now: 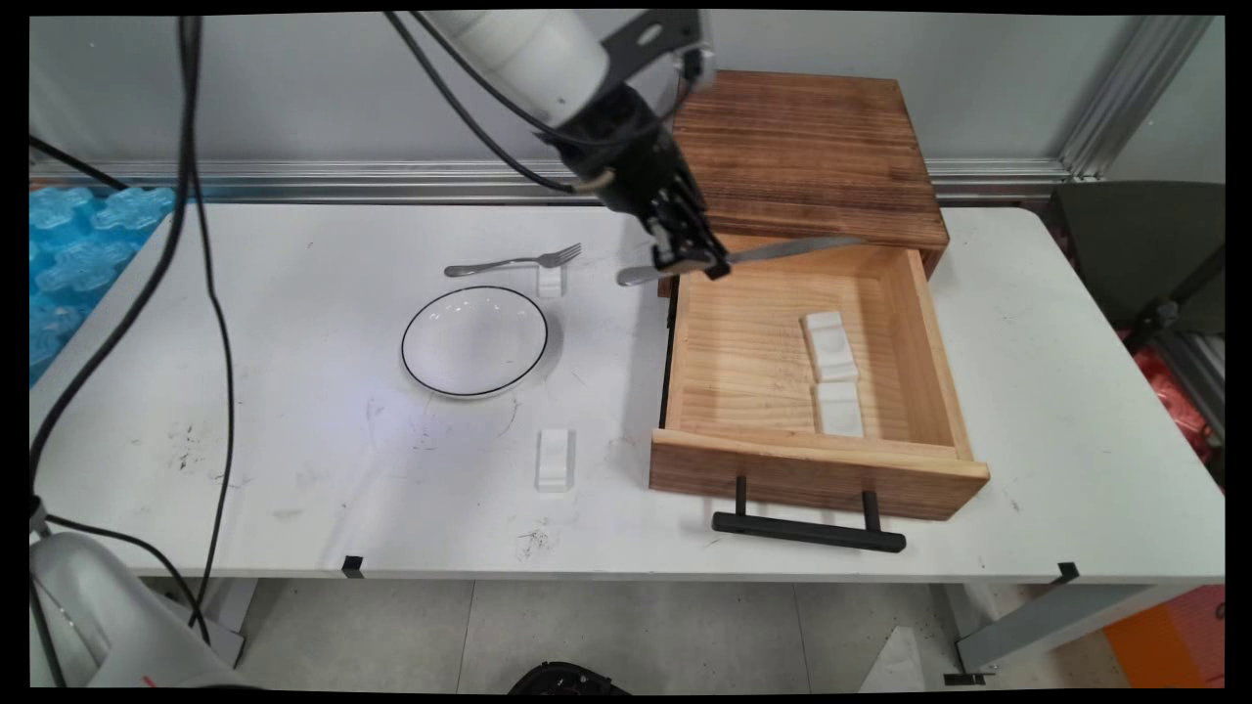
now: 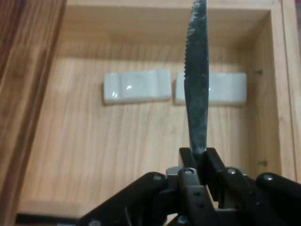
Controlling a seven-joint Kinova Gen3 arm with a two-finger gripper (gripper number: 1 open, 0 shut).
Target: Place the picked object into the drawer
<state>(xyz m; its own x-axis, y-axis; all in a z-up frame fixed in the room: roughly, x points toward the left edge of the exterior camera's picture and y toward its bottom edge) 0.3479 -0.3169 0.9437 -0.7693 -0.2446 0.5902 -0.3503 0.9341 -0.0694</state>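
A table knife (image 1: 773,252) is clamped between the jaws of the gripper (image 1: 693,262), held level over the back of the open wooden drawer (image 1: 910,323), above two white rests (image 2: 136,86). It is judged stiff, light and slippery; it is gripped near the handle, blade free.

a white bowl with a black rim (image 1: 474,340) sits on the white table (image 1: 293,460), with a fork (image 1: 514,261) just behind it resting on a small white block (image 1: 551,281), and another white block (image 1: 555,460) in front of the bowl.
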